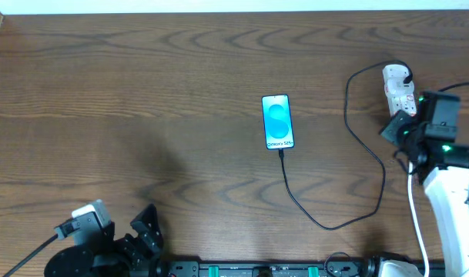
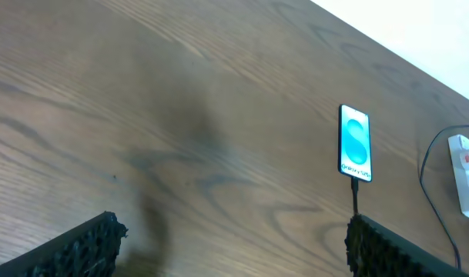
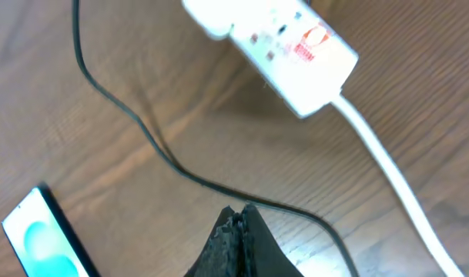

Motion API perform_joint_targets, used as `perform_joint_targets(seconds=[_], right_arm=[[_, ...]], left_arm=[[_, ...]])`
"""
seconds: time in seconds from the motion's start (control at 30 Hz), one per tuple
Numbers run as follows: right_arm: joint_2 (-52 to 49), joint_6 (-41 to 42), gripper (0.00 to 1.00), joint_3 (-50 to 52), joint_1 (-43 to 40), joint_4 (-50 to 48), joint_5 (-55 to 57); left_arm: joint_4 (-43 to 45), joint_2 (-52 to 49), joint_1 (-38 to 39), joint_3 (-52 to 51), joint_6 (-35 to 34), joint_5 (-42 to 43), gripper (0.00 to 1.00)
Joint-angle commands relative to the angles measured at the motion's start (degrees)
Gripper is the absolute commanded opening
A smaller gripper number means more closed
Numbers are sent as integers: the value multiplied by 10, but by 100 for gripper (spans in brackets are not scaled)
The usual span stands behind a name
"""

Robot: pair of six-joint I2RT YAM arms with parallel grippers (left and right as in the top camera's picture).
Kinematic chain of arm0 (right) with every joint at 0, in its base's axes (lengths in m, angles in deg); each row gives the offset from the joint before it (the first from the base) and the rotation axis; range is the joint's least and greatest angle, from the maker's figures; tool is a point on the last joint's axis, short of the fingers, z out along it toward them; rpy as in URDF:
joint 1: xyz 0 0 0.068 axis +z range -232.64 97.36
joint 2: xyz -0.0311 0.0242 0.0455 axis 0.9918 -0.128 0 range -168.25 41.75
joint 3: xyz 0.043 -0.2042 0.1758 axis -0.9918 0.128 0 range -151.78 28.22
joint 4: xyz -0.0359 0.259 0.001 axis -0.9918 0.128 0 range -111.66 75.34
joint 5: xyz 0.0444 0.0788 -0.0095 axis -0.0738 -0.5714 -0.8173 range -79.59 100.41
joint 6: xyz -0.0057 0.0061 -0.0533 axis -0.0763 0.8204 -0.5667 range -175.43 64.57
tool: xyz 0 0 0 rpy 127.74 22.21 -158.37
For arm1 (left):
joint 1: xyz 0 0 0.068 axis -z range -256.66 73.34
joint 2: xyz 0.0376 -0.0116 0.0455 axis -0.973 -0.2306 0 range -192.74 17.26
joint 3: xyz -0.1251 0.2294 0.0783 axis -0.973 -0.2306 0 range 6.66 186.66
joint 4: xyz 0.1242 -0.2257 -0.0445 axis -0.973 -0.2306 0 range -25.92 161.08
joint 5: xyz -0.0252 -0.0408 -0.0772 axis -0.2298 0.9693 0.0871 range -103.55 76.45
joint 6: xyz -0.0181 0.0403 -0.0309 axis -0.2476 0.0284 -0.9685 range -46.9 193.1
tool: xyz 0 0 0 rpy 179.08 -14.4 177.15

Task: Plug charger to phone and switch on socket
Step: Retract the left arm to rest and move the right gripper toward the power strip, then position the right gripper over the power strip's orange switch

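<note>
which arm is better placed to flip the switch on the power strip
Right. The right gripper, shut, hangs just beside the power strip; the left gripper sits open far off on the other side of the phone.

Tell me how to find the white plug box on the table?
Start at the big wooden table and go to its far right corner, well right of the glowing phone. The socket lies there, a small long white strip. It alone has red marks and a thick white cord; the charger cable is thin and black.
</note>
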Motion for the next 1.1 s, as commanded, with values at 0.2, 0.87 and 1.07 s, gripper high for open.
perform_joint_targets(seconds=[0.2, 0.87, 1.07], right_arm=[[-115, -26, 1, -146, -62, 76, 10], [-371, -65, 1, -337, -115, 130, 12], [-389, -68, 1, -338, -126, 115, 12]], left_arm=[[-16, 5, -2, -3, 7, -19, 93], [-17, 41, -2, -3, 7, -23, 93], [-17, 90, -2, -3, 7, -23, 93]])
